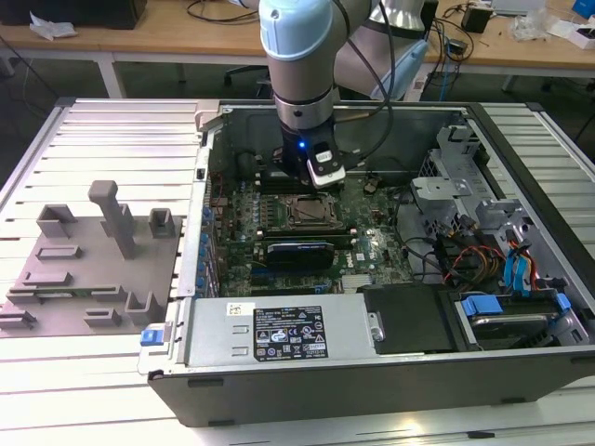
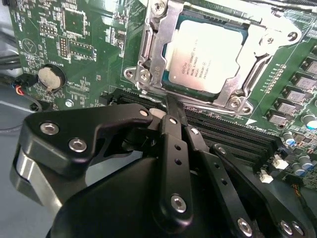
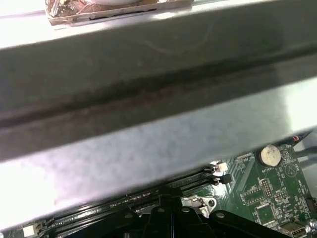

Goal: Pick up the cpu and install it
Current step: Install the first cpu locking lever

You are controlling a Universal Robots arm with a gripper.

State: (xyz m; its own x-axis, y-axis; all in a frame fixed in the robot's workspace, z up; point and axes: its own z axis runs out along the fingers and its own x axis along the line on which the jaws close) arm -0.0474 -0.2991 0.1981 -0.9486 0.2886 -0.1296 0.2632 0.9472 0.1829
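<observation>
Computer case [image 1: 279,344]: lies open across the middle of the exterior view, green motherboard [image 1: 372,243] inside.
Gripper [image 2: 171,106]: lower half of the second wrist view; fingers drawn narrow together, holding nothing, tips just beside the socket frame [image 2: 148,59].
Cpu [image 2: 205,54]: seated in the socket, upper centre of that frame.

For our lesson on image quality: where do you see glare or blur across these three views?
In the second wrist view, glare washes out the right side of the cpu; in the first wrist view, a close metal panel is blurred; in the exterior view, the computer case looks evenly lit.
</observation>
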